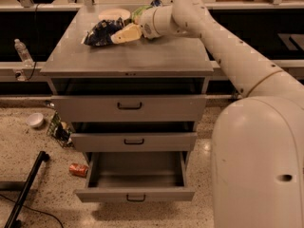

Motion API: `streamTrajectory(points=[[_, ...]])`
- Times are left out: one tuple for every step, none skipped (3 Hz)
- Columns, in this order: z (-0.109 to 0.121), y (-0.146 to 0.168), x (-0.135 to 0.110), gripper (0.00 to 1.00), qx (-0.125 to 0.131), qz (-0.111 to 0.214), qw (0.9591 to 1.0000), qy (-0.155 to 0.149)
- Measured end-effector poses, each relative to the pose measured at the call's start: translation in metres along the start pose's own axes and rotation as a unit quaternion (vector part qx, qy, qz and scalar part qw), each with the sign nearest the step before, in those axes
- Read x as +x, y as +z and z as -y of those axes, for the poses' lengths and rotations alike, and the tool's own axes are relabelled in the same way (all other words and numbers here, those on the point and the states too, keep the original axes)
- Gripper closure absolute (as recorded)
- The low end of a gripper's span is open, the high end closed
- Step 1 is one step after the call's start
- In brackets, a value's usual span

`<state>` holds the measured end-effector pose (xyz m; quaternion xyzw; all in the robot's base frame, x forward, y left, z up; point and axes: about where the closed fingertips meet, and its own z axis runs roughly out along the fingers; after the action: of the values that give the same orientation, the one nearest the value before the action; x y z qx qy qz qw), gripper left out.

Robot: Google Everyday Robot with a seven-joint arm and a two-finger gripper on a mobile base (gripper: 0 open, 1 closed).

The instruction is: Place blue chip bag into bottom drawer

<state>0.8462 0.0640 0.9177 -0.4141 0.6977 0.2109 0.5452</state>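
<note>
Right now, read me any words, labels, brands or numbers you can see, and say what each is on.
No text can be read.
blue chip bag: light print, too blurred to read.
orange can on the floor: too small to read.
water bottle: too small to read.
gripper, beside the blue chip bag on the cabinet top: no markings visible.
</note>
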Motion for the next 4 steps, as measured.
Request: streamTrajectory(points=[[0.013,0.019,-0.002,0.0,0.027,-0.004,0.9996,-0.005],[0.018,0.042,-0.001,0.03,0.032,-0.006,0.9995,0.0],[0.018,0.057,0.003,0.26,0.018,0.0,0.9997,0.017],[0.016,0.066,-0.003,0.49,0.005,0.026,0.9991,0.032]])
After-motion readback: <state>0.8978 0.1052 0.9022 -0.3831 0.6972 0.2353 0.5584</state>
